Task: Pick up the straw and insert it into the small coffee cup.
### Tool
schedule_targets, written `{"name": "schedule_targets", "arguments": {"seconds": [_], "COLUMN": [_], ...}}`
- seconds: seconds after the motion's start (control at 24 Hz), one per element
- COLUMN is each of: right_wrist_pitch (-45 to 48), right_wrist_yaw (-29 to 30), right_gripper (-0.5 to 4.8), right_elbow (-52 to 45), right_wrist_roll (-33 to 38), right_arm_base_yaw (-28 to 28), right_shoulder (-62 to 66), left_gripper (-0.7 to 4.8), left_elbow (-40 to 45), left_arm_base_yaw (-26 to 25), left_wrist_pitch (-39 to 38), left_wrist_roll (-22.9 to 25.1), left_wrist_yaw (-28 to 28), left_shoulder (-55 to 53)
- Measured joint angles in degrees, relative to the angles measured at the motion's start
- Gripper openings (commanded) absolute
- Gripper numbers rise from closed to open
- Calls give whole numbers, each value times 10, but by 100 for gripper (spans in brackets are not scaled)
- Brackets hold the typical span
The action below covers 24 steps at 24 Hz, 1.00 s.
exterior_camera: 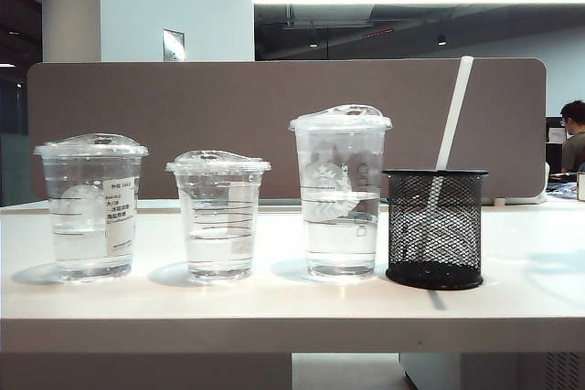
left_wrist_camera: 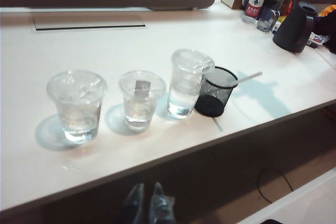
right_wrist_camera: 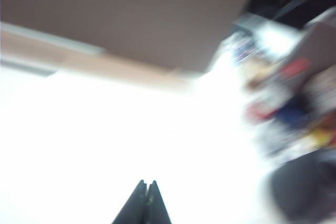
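While both grippers, left [left_wrist_camera: 147,203] and right [right_wrist_camera: 147,184], keep jaws closed empty, straw [exterior_camera: 454,112] stands free.

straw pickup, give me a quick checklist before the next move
1. Straw reachable, leaning in the mesh holder: ok.
2. Small coffee cup upright between the two other cups, lid on: ok.
3. Lid hole for the straw: cannot tell.
4. Right gripper open for the grasp: not ok, shut and empty.
5. Right wrist view sharp enough to aim: not ok, blurred.
6. Left gripper clear of the cups, above the table: ok.
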<state>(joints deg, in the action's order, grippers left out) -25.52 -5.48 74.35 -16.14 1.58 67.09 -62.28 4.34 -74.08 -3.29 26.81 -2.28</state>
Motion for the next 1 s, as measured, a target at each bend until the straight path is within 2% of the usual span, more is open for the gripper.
{"name": "schedule_targets", "arguments": {"seconds": [0.04, 0.21, 0.38, 0.46, 0.58, 0.71, 0.83, 1.0], "right_wrist_pitch": [11, 97, 303, 431, 532, 625, 787, 854], "right_wrist_yaw": [55, 107, 123, 152, 163, 165, 162, 153], "right_gripper": [-4, -5, -5, -5, -5, -5, -5, -5], "right_elbow": [-19, -106, -285, -380, -460, -546, -633, -680], "right_wrist_roll": [61, 143, 179, 241, 303, 313, 313, 313], "right_arm_base_yaw": [23, 40, 35, 36, 35, 27, 19, -33], "right_shoulder": [42, 97, 113, 113, 116, 116, 116, 115], "left_gripper": [22, 22, 22, 22, 22, 22, 22, 22], "left_elbow": [0, 0, 0, 0, 0, 0, 0, 0], "left_arm_base_yaw": [0, 0, 0, 0, 0, -1, -1, -3], "left_wrist_pitch": [-5, -6, -7, -10, -12, -12, -12, -12], "left_wrist_roll": [0, 0, 0, 0, 3, 11, 11, 11], "left_wrist_yaw": [0, 0, 0, 0, 0, 0, -3, -13], "left_shoulder": [0, 0, 0, 0, 0, 0, 0, 0]}}
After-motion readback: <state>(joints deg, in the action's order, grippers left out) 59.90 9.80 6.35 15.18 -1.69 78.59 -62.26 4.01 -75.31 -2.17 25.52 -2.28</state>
